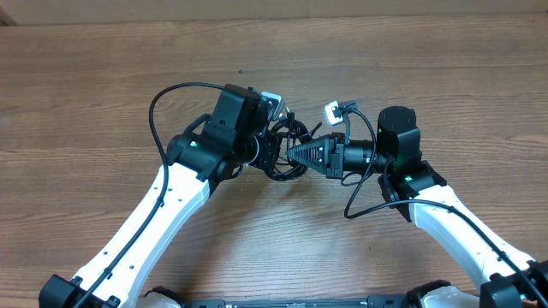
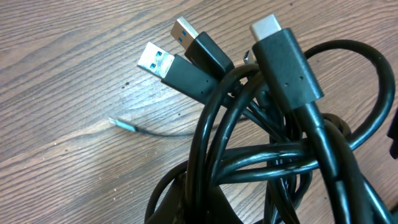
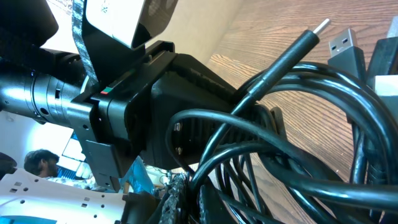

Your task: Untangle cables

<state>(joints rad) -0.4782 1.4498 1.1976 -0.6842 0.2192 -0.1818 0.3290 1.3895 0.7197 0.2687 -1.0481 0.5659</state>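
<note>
The cables (image 1: 283,174) form one knotted black bundle in mid-table, pinched between both arms. My left gripper (image 1: 274,152) is shut on strands at the bundle's left side, and my right gripper (image 1: 293,153) is shut on strands at its right side, tips nearly meeting. In the left wrist view the cables (image 2: 261,155) loop over each other above my left gripper (image 2: 199,202). Two silver-tipped flat plugs (image 2: 163,64) and a slimmer plug (image 2: 280,50) stick out at the top. In the right wrist view thick loops of the cables (image 3: 292,143) fill the frame above my right gripper (image 3: 208,199).
A thin cable end with a pale tip (image 2: 124,125) sticks out of the bundle above the wooden table (image 1: 103,77). The left arm's wrist housing (image 3: 155,106) sits very close in front of my right gripper. Thicker arm cords (image 1: 163,103) arc beside each arm.
</note>
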